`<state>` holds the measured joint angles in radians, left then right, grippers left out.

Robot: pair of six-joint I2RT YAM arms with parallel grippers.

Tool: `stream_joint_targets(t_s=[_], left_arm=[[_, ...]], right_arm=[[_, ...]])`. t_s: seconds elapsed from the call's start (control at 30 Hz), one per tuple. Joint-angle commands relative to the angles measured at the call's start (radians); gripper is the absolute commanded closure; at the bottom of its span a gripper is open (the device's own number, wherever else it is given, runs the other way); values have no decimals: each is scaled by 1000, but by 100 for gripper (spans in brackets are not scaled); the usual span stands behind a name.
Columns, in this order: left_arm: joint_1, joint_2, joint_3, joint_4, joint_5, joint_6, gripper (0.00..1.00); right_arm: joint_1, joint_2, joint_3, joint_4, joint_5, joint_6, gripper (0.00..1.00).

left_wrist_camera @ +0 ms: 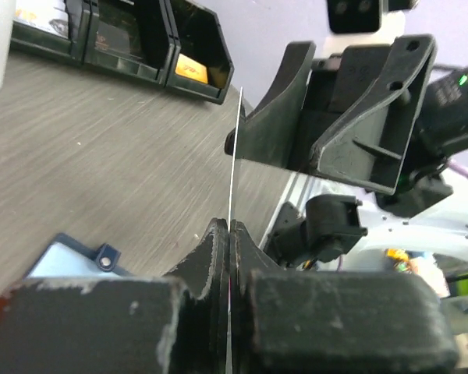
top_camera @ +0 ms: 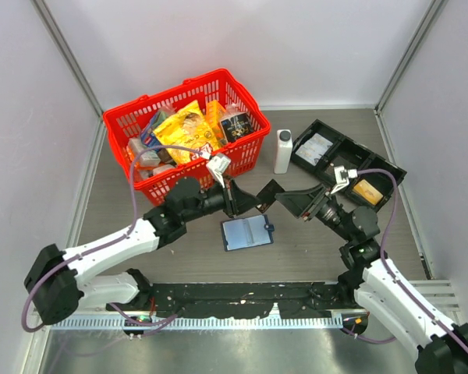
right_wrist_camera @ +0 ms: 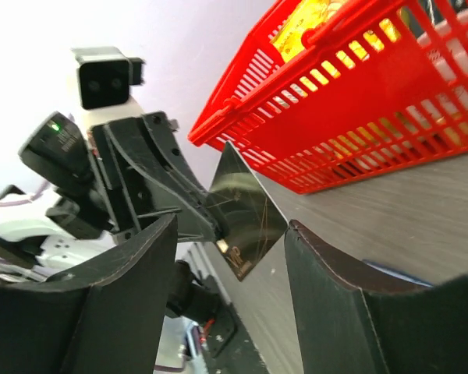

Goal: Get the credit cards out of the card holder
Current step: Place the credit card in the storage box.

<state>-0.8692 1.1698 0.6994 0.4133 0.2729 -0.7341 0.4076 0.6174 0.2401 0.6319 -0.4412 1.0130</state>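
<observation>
Starting nearest me: the card holder (top_camera: pixel 247 232) lies opened flat on the grey, brushed-grain table (top_camera: pixel 203 257), pale blue-grey sleeves up, navy border round them, snap tab on its right edge. Just beyond and above it, my left gripper (left_wrist_camera: pixel 230 234) is clamped on a credit card (right_wrist_camera: pixel 246 210), pinching one edge. From my left wrist the card is a hairline seen edge-on; from the right wrist it shows dark and glossy, with a small gold chip. My right gripper (right_wrist_camera: pixel 230 226) stands apart, its rounded black fingers either side of the card's free corner and seemingly not touching it. I read this as a hand-over, the card now in my left's keeping. Next, I'd say, the right must close on the card as the left lets it go; slick stiff plastic held by a narrow margin could pivot. Farther off: a black moulded compartment tray (top_camera: pixel 320 126) with an orange-gold card (top_camera: pixel 365 189) in one bay; a white bottle (top_camera: pixel 283 150); farthest, a red lattice basket (top_camera: pixel 218 78).
</observation>
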Motion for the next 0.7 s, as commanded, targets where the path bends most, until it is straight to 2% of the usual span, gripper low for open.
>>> stream_joint_targets(t_s=[0.0,0.07,0.13,0.27,0.5,0.67], left_arm=[[12,-81,141,-410,101,304,100],[12,-94,178,-561,156,386,100],[12,-105,204,-629,207,458,100],[10,-121,265,-798,276,597,100],[12,-76,405,-967,373,783,100],[12,-52,454,-990,433,829,100]], right_arm=[[3,-68,193,-354,-53,-377,37],[3,-71,266,-534,-94,-517,37],[2,-56,339,-650,-151,-623,37],[2,-16,442,-793,-250,-761,37],[2,59,505,-830,-513,-883,37],[23,94,515,-808,-594,-899,37]])
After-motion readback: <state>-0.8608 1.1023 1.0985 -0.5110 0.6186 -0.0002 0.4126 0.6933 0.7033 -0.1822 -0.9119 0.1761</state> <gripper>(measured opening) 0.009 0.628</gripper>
